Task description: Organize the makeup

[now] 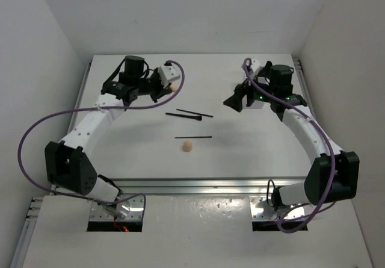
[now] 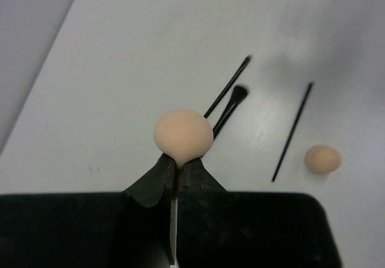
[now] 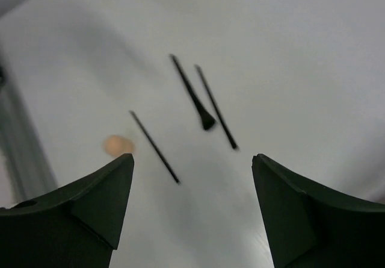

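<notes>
My left gripper (image 2: 178,162) is shut on the narrow end of a peach egg-shaped sponge (image 2: 183,134), held above the table at the back left (image 1: 171,88). A second peach sponge (image 1: 188,146) lies mid-table, with a thin black pencil (image 1: 192,137) just behind it. Farther back lie a black brush (image 1: 183,115) and another black pencil (image 1: 195,112), close together. My right gripper (image 3: 192,159) hangs open over the table at the back right (image 1: 234,102), with nothing between its fingers. Ahead of it are the brush (image 3: 191,92), both pencils and the loose sponge (image 3: 118,144).
White walls close in the table on the left, back and right. A metal rail (image 1: 198,186) runs along the near edge, between the arm bases. Purple cables (image 1: 24,141) loop off both arms.
</notes>
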Robot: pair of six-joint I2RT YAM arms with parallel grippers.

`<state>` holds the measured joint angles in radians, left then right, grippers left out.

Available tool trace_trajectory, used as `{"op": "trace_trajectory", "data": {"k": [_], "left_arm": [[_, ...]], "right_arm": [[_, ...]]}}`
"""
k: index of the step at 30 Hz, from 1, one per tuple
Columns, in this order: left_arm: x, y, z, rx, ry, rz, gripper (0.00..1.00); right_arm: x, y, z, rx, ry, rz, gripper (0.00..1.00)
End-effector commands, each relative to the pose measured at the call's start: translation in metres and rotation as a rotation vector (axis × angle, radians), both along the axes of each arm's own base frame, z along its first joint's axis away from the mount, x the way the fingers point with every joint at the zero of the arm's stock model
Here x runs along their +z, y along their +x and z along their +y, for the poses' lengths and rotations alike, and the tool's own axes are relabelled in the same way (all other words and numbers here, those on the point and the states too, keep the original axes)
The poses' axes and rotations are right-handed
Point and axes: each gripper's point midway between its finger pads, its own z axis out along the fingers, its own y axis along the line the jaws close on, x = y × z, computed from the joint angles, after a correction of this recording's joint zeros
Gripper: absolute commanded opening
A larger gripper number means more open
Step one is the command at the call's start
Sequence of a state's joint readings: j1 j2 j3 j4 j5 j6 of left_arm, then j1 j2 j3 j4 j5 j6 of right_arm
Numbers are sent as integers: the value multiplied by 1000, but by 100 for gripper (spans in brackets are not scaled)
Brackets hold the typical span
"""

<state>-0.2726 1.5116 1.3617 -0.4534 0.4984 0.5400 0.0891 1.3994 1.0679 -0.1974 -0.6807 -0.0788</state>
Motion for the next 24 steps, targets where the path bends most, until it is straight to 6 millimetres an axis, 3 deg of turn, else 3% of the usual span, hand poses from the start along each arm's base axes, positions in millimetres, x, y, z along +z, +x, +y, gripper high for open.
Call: {"op": "trace_trajectory", "data": {"k": [1, 2, 3, 5, 7, 10, 13, 15, 24], "left_arm": [[40, -55, -59, -365, -98, -111, 0], [45, -60, -66, -391, -117, -109, 0], [56, -70, -79, -431, -149, -107, 0], [59, -76, -90, -461, -160, -99, 0], [60, -85, -99, -504, -176, -93, 0], [62, -100, -104, -544, -175, -105, 0], [52, -107, -105, -558, -148, -113, 0], [55, -111, -107, -569, -150, -121, 0], [55, -122, -115, -604, -148, -128, 0]], "right_arm": [[56, -43, 65, 385, 182, -169, 79], [58, -57, 87, 464, 200, -187, 77], [67, -57, 95, 488, 207, -246, 76], [72, -69, 118, 551, 218, -283, 76], [70, -72, 127, 563, 231, -270, 76], [73, -67, 129, 540, 264, -231, 75], [84, -71, 134, 572, 306, -253, 70], [87, -79, 143, 606, 337, -244, 67], [68, -67, 150, 576, 309, -185, 57]]}}
